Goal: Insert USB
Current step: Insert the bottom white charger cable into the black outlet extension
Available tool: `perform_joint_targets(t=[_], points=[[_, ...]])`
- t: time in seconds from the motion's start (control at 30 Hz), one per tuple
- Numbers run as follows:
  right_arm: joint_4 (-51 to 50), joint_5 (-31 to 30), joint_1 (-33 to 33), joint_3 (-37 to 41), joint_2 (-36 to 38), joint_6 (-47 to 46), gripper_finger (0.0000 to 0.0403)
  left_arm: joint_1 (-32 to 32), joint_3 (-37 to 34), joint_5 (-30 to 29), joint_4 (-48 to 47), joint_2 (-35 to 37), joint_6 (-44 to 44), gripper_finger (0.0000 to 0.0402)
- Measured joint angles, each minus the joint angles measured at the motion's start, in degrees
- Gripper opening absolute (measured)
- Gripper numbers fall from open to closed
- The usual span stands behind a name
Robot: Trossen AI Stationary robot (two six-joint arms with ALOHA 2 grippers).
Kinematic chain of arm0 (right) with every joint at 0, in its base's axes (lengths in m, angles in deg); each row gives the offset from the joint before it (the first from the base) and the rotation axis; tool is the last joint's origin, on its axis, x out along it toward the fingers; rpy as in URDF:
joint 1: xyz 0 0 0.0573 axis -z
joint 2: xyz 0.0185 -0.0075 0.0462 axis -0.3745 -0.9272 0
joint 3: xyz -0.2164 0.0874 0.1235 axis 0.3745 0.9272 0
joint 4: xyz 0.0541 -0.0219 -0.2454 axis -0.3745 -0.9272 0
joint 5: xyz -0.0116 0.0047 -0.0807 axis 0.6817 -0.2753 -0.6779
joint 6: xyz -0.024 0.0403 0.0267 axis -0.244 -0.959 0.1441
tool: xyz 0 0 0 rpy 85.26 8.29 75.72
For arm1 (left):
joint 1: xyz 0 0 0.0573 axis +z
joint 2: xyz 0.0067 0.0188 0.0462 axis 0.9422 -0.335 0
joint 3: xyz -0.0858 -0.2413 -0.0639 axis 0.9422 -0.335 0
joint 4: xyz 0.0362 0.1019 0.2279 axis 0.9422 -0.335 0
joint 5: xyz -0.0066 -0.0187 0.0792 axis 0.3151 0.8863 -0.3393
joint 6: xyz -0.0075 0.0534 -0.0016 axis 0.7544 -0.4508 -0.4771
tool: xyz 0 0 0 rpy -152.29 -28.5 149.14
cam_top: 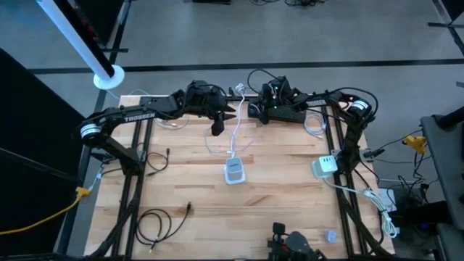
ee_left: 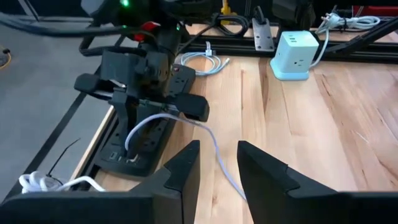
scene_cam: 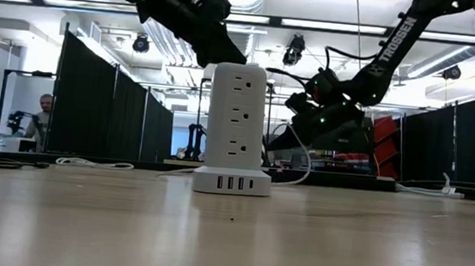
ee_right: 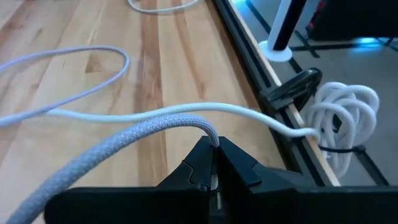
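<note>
Right gripper (ee_right: 214, 163), table's one o'clock: clenched on braided USB cable (ee_right: 112, 149). Limp, light; grasp at stiff plug end. Left gripper (ee_left: 217, 168): released.

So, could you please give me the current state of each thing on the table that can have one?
Right gripper: shut on the braided cable.
Braided cable: pinched at its end, not plugged in.
Left gripper: open, holding nothing.
Power tower: upright, USB ports at its base empty.
White cube charger: upright at the table's right edge.
</note>
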Motion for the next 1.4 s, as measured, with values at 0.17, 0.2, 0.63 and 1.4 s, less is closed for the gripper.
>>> perform_joint_targets(t=[0.17,0.2,0.63,1.4], points=[[-0.86,1.35,-0.56,-0.7,4.76,-5.1,0.0,0.02,0.0,0.0,0.09,0.0,-0.02,0.0077],[-0.51,1.5,-0.77,-1.13,6.65,-5.27,0.0,0.02,0.0,0.01,0.14,0.0,0.0,0.0074],[-0.87,10.6,-4.45,-4.36,24.85,-17.12,0.0,0.41,-0.02,-5.34,17.09,-3.05,7.62,0.0069],[-2.32,8.7,-11.43,-4.96,26.99,-19.23,0.0,-2.02,0.11,2.34,23.6,-3.85,8.99,0.0167]])
